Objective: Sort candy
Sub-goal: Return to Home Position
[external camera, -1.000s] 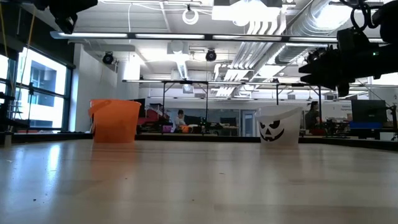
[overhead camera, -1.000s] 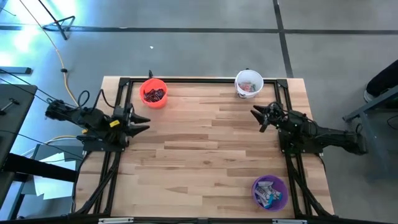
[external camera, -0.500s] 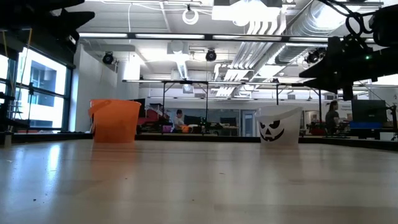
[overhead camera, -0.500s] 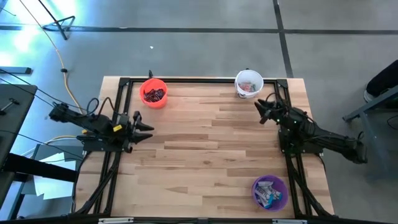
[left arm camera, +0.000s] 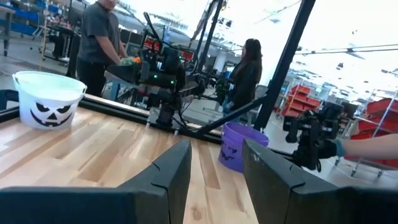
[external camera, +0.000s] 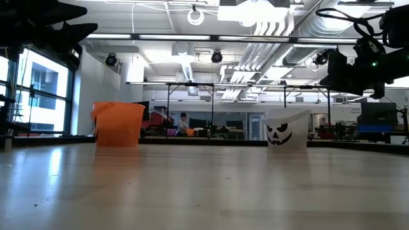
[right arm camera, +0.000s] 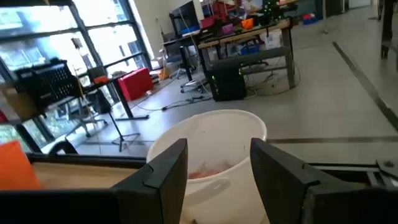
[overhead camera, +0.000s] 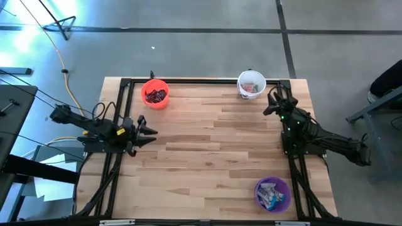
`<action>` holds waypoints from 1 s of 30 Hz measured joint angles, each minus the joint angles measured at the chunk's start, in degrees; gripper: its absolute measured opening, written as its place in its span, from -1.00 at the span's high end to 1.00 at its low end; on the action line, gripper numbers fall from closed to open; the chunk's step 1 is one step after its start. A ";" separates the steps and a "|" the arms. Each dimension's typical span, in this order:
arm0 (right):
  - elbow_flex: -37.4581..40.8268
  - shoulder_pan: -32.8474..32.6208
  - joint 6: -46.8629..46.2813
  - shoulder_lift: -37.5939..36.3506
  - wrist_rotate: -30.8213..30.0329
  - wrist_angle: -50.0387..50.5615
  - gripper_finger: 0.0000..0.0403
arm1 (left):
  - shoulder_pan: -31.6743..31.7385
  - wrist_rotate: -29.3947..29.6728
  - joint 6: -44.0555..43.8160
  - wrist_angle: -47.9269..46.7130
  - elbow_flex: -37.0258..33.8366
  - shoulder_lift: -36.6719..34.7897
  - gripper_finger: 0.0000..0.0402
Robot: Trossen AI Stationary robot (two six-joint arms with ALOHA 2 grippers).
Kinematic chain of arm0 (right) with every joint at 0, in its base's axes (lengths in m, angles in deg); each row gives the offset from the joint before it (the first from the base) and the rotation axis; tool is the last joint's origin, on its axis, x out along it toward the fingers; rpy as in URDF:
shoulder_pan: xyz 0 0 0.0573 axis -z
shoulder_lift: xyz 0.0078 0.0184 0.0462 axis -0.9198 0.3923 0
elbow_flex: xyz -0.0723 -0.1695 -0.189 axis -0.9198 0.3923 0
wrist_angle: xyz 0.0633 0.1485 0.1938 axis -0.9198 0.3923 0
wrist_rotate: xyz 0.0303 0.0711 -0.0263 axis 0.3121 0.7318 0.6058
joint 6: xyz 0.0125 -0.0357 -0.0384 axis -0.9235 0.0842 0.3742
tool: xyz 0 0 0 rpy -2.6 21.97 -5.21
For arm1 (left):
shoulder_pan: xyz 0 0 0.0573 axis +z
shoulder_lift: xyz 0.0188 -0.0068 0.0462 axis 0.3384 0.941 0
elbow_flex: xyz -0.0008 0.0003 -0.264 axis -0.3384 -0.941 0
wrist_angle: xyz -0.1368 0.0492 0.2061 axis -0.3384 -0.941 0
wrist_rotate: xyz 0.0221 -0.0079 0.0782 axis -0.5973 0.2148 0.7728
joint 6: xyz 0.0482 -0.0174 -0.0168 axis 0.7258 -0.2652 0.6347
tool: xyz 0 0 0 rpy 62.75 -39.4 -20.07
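Candy (overhead camera: 270,193) is seen gathered in the purple cup (overhead camera: 258,187), the orange cup (overhead camera: 144,94) and the white cup (overhead camera: 240,80). The left gripper (overhead camera: 151,134) is held open, empty, at the table (overhead camera: 207,150) edge; the right gripper (overhead camera: 271,103), fingers parted, is held beside the white cup.

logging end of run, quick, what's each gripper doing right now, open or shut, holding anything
Left gripper: open, empty, at the table's left edge.
Right gripper: open, empty, near the white bucket.
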 joint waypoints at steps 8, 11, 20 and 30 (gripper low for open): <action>-0.04 0.00 4.88 0.00 -0.17 0.10 0.16 | 0.04 0.09 1.84 0.24 -0.75 0.02 0.35; -0.05 0.00 4.30 0.00 -0.15 0.14 0.16 | 0.04 1.65 2.28 -1.18 -0.75 0.03 0.35; -0.09 0.00 4.00 0.00 -0.11 0.14 0.16 | 0.04 4.62 2.32 -4.25 -0.75 0.04 0.35; -0.11 0.00 4.00 -0.01 0.07 0.14 0.16 | 0.04 4.60 1.89 -4.77 -0.75 0.04 0.35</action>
